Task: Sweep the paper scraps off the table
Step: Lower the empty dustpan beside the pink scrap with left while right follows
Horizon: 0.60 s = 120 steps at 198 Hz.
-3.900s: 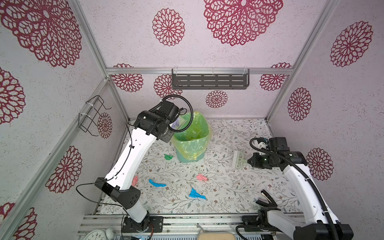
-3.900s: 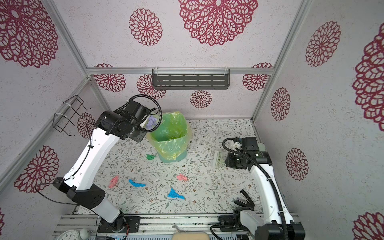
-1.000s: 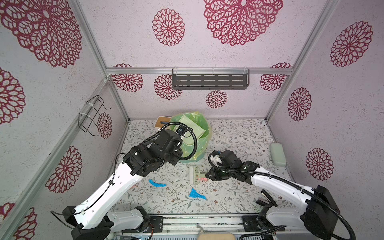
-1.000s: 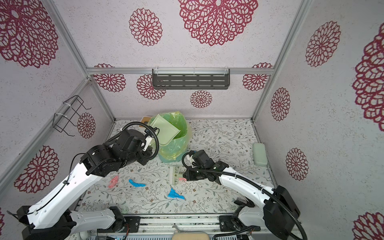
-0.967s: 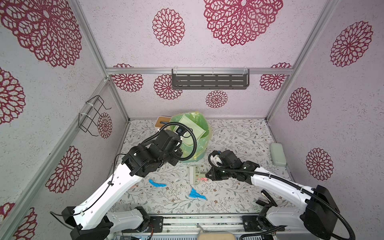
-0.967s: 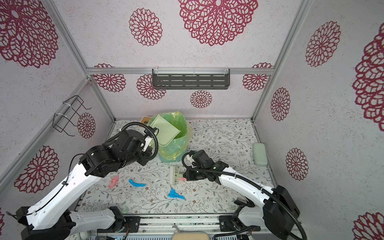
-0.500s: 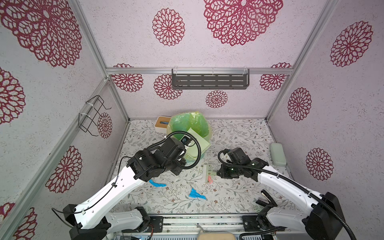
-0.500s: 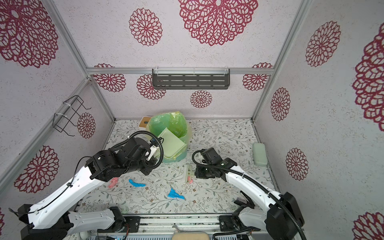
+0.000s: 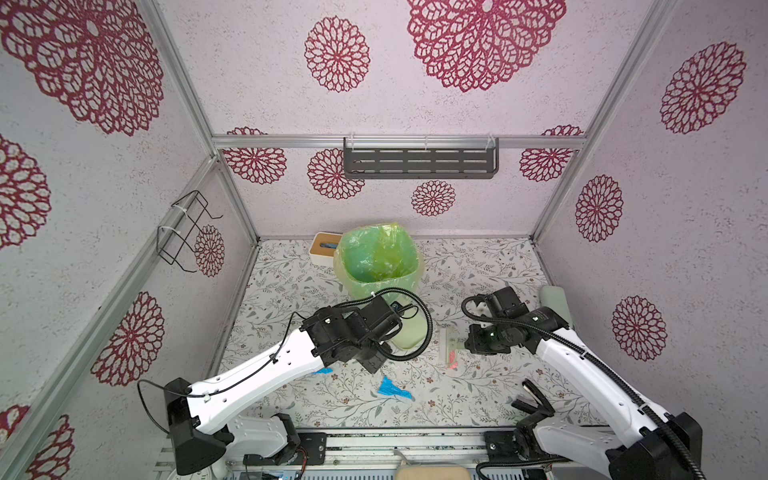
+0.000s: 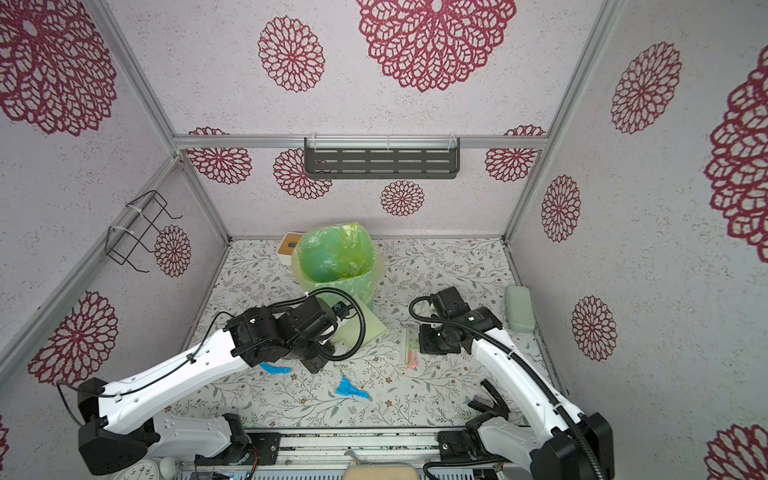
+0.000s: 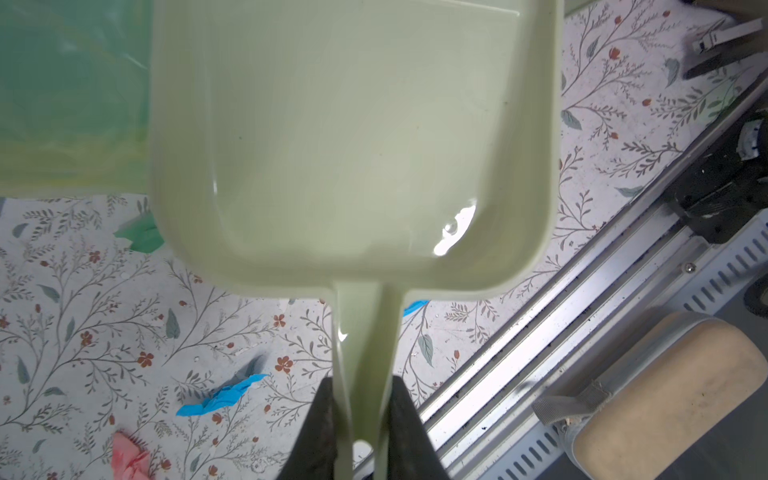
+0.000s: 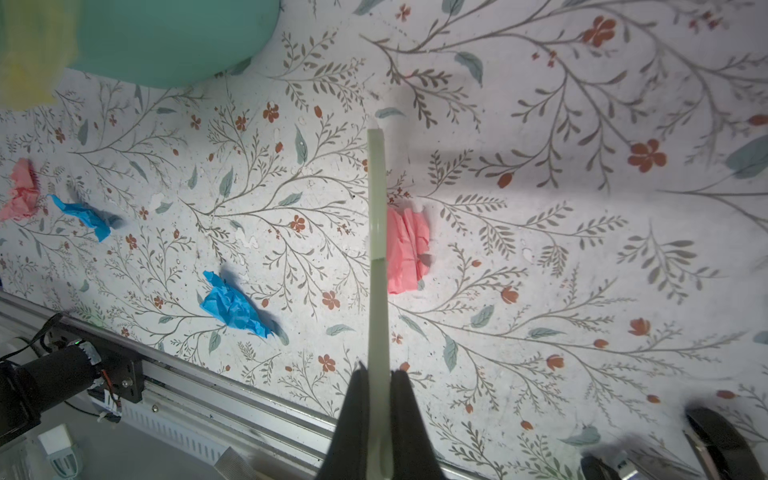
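left end effector (image 11: 361,399) clamped on pale green plastic dustpan (image 11: 353,137); right end effector (image 12: 379,386) clamped on slim pale green brush (image 12: 377,249). crumpled pink paper scrap (image 12: 407,249) just beside brush on floral-printed table (image 12: 540,291). risk: scrap swept under raised pan lip.

Readable text: none in any view.
Dial (image 10: 142,471) by the front rail: markings too small to read.

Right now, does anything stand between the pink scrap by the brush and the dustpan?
Yes, the brush itself: the right gripper holds it on the dustpan side of that pink scrap, right beside it. Nothing else lies on the table between them.
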### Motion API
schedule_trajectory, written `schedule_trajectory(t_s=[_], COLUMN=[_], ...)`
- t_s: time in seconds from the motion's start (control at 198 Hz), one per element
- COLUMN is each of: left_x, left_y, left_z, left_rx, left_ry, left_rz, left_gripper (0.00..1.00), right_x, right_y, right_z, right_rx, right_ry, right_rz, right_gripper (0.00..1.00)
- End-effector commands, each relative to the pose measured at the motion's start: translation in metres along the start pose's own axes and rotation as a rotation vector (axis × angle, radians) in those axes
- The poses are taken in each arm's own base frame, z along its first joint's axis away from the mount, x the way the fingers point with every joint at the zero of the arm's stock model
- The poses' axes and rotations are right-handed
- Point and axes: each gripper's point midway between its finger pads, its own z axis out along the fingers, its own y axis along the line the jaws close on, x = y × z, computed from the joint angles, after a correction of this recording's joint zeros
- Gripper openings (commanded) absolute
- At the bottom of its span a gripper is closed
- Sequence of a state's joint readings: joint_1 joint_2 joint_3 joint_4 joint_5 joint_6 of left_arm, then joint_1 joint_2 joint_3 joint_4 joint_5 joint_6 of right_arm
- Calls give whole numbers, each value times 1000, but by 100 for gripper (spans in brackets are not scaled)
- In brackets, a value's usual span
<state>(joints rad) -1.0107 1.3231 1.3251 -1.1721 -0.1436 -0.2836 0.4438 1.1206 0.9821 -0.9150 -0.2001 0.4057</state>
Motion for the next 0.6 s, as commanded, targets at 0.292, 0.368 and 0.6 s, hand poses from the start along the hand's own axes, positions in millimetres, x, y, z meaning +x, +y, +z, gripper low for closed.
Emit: schedule_trajectory(t_s=[0.292, 0.368, 0.6], left_x=[21, 21, 25], left_y=[-31, -34, -30], left_z=[44, 52, 81], left_rx=[24, 18, -36], left_ry=[184, 205, 288], left_rz=[117, 142, 228], left_gripper=[10, 10, 10], right_x=[-18, -17, -27], right_y=[-27, -31, -36], right_z=[-51, -47, -44], right_rx=[132, 151, 201], right_ry=[-90, -72, -69], right_rz=[-44, -50, -64], right_gripper=[0, 0, 0])
